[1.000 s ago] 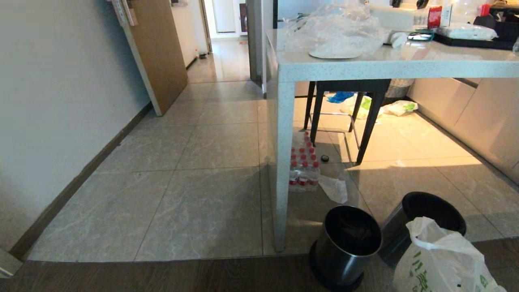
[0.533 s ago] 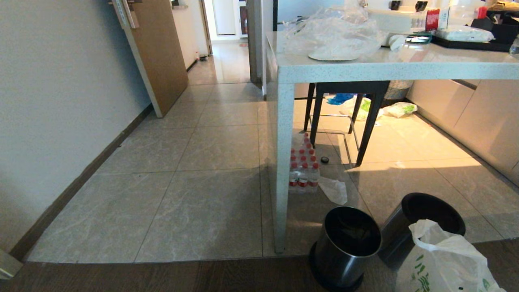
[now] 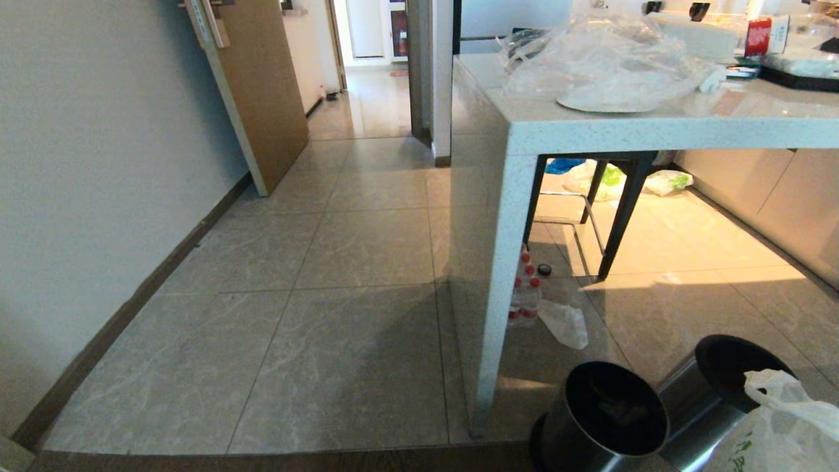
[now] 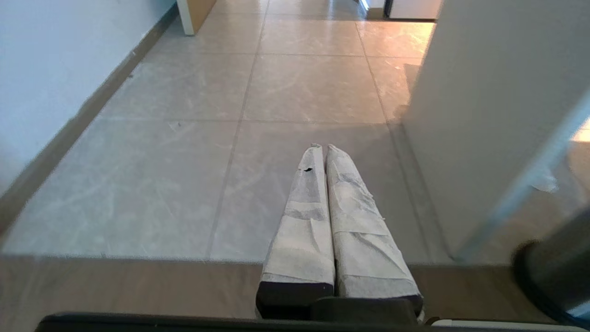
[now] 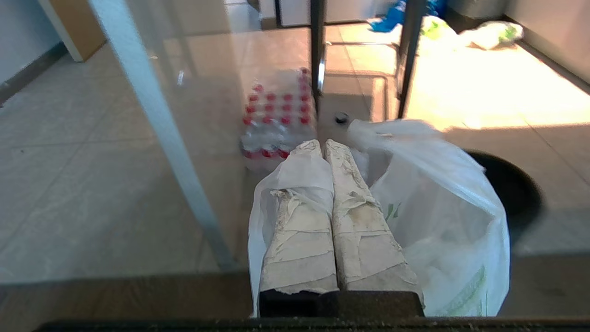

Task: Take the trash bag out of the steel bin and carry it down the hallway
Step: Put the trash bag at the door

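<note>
Shifted since the earlier frame: the whole head view, so the camera is judged to have moved, not the objects; the table leg (image 3: 498,288) now stands farther from the middle and both bins lie lower and further right.

Trash bag (image 5: 442,216): white, green print, out of the bins, hung over the right gripper (image 5: 322,144), one loop of it draped across the taped fingers (image 5: 299,230). Jaws are pressed together, the bag caught on them.

Left gripper (image 4: 321,147): jaws pressed together, nothing held, poised over grey floor tiles (image 4: 295,87).

Steel bin (image 3: 606,419): black-rimmed, unlined, placed beside the table leg. A second bin (image 3: 721,387) is seen just beside it, partly behind the bag.

Bottle pack (image 5: 276,122): red caps, stored under the table.

Hallway (image 3: 373,98): seen beyond the open wooden door (image 3: 262,85).
</note>
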You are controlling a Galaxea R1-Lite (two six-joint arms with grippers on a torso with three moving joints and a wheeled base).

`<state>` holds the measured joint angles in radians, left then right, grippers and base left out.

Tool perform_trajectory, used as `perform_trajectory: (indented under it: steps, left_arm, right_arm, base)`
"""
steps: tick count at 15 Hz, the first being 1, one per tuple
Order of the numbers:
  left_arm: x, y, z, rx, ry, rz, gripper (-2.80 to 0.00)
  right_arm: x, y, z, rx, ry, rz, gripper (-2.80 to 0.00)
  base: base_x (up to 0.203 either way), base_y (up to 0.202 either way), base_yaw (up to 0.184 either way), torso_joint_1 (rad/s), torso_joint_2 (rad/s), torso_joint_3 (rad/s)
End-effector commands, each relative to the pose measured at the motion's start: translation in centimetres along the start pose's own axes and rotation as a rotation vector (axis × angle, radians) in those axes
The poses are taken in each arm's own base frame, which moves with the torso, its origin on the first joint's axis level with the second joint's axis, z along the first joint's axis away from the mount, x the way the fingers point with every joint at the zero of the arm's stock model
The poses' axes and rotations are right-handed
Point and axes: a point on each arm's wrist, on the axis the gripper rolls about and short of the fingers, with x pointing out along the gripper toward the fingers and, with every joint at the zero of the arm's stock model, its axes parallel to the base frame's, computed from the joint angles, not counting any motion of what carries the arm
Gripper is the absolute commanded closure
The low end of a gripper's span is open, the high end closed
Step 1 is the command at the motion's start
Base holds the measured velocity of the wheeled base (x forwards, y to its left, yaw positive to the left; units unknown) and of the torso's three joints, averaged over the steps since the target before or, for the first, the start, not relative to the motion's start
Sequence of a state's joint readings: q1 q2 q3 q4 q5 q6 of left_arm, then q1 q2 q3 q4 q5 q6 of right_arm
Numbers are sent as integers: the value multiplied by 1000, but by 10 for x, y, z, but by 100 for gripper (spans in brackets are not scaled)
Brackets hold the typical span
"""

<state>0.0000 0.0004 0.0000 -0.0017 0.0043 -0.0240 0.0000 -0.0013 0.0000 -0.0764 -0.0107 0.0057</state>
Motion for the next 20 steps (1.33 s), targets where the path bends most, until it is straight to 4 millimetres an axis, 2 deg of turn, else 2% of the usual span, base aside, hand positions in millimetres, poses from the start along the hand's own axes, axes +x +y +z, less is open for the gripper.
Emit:
perform_trajectory:
  steps: [1, 4, 14, 20]
  left_arm:
    - [0, 0, 0, -1, 0, 0, 0]
    - [0, 0, 0, -1, 0, 0, 0]
    - [0, 0, 0, 0, 1, 0, 0]
    - [0, 0, 0, -2, 1, 0, 0]
  right_arm:
    - [2, 0, -9, 0, 30, 0, 0]
    - [2, 0, -9, 0, 30, 0, 0]
    - [2, 0, -9, 0, 30, 1, 0]
    - [2, 0, -9, 0, 30, 1, 0]
  base:
    - [194, 195, 0, 0, -2, 2]
    - [149, 157, 1, 4, 5, 2]
    - [1, 5, -1, 0, 0, 0]
    - [1, 172, -1, 3, 5, 1]
